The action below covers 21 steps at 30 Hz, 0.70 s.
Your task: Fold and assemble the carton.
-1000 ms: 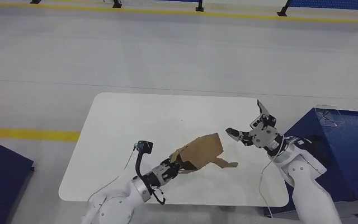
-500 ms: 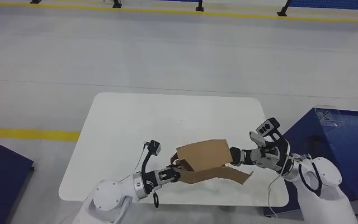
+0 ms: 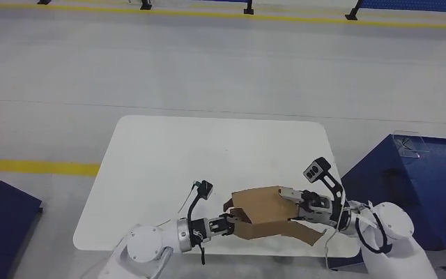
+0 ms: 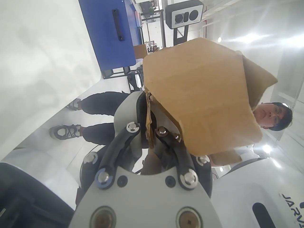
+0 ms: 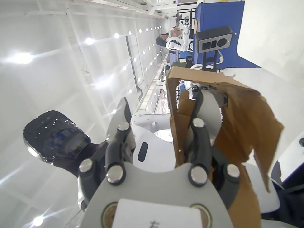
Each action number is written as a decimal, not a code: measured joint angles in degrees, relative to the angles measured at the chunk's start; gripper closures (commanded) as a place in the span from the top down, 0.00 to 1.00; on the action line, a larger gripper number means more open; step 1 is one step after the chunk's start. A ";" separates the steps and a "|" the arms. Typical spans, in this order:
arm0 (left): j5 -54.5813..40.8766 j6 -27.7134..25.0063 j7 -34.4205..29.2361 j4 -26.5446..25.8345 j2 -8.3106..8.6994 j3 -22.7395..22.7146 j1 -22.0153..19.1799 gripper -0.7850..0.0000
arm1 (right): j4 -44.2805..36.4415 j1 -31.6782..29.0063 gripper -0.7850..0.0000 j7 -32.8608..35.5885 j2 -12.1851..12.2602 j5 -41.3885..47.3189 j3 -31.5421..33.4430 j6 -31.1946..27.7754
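At this moment you held the brown corrugated cardboard carton (image 3: 261,213) over the near edge of the white rounded table (image 3: 174,160). Its long axis ran across from one arm to the other. Your left gripper (image 3: 228,223) was clamped on a ragged flap at the carton's left end. Your right gripper (image 5: 166,110) had its fingers apart, straddling a wall at the open right end, one finger inside. That open end lay nearest the right gripper, which was closing to hold the carton, so the next fold probably belonged to the left one.
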 measured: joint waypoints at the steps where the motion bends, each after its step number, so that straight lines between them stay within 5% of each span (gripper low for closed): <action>1: 0.08 0.12 0.00 0.12 0.04 0.06 -0.05 0.00 | 0.03 -0.07 0.00 -0.21 0.05 -0.89 -0.30 -0.08; 2: 0.11 0.19 0.01 0.21 0.08 0.09 -0.10 0.10 | 0.08 -0.06 0.00 -0.35 0.08 -1.38 -0.48 -0.16; 4: 0.01 0.35 0.04 0.48 0.16 0.04 -0.20 0.89 | 0.28 -0.02 0.00 -0.60 0.14 -1.60 -0.79 0.08; 5: 0.04 0.46 0.09 0.57 0.21 -0.04 -0.23 1.00 | 0.32 0.03 0.00 -0.71 0.17 -1.63 -0.85 0.42; 21: 15.35 -1.50 14.88 -7.12 2.02 -9.07 6.04 1.00 | -0.48 0.35 0.00 -4.34 0.18 -2.26 -0.05 -4.05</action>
